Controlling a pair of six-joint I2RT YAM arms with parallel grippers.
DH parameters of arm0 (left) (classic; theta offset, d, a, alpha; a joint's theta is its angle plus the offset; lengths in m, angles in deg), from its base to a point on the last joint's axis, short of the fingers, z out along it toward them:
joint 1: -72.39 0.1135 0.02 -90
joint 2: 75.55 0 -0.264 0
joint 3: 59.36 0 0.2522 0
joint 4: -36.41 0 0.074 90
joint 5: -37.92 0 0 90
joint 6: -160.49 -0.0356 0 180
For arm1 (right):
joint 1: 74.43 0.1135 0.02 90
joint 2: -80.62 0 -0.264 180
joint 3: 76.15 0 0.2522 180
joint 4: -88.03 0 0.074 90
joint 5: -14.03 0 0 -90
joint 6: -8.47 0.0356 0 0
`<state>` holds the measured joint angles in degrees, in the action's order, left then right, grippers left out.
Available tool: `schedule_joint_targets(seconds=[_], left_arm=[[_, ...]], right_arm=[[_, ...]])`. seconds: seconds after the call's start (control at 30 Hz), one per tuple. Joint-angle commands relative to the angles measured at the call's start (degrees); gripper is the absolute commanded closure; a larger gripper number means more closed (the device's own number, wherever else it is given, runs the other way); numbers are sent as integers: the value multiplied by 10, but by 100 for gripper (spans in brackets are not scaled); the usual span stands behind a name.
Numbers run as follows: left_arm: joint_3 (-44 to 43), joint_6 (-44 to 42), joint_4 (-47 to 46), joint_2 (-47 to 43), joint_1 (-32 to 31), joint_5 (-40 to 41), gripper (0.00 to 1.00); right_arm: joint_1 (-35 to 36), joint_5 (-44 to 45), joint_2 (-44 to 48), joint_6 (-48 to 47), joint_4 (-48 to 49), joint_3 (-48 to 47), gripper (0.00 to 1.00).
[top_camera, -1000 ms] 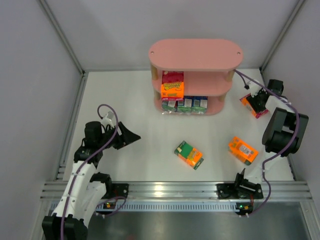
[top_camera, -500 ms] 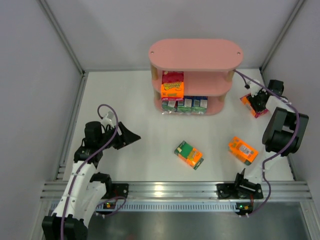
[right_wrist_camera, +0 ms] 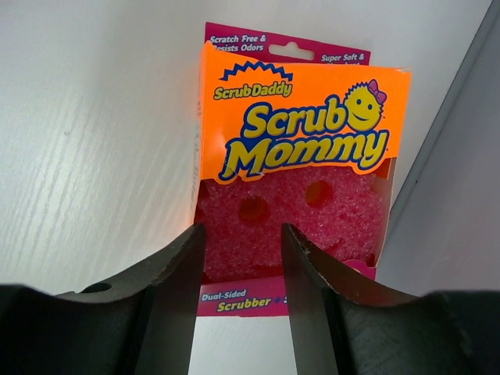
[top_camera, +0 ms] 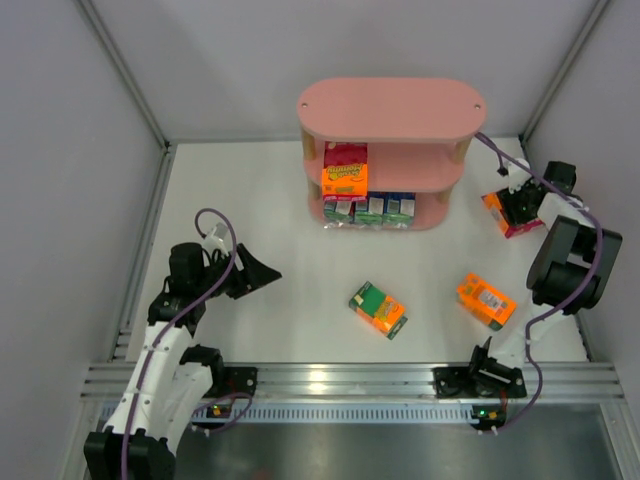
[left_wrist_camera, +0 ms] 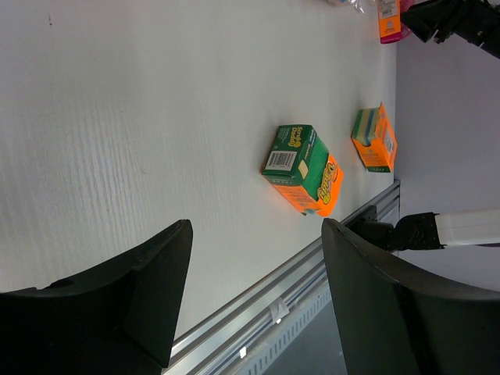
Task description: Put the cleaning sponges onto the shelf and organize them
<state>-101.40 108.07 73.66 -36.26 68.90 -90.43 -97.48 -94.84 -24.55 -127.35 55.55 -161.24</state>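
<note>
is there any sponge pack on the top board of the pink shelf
No, the shelf's top board shows only bare pink in the top view, and the shelved packs sit on the boards below it.

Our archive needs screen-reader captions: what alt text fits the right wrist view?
An orange-and-pink Scrub Mommy sponge pack lies face up on the white table, just beyond the right pincer, whose dark fingers stand slightly apart.
</note>
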Motion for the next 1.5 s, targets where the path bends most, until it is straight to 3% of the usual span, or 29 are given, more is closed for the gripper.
schedule_joint_targets(seconds=[0.0, 0.43, 0.97, 1.17, 1.23, 1.47], left_arm=[[-1, -8, -30, 1, -1, -12, 27], [-1, -9, -30, 3, -2, -10, 27], [0, -8, -29, 4, -2, -9, 27], [1, -8, -30, 4, -2, -9, 27], [1, -8, -30, 5, -2, -9, 27], [1, -7, -30, 3, -2, -13, 27]], right_arm=[[-4, -39, 39, 16, 7, -4, 55], [-6, -67, 67, 45, 15, 8, 55], [-5, -54, -35, 28, -23, -45, 55], [-5, -31, -45, 6, -18, -28, 64], [-6, -25, -39, -4, -10, -14, 74], [-37, -78, 19, -17, -9, 25, 90]])
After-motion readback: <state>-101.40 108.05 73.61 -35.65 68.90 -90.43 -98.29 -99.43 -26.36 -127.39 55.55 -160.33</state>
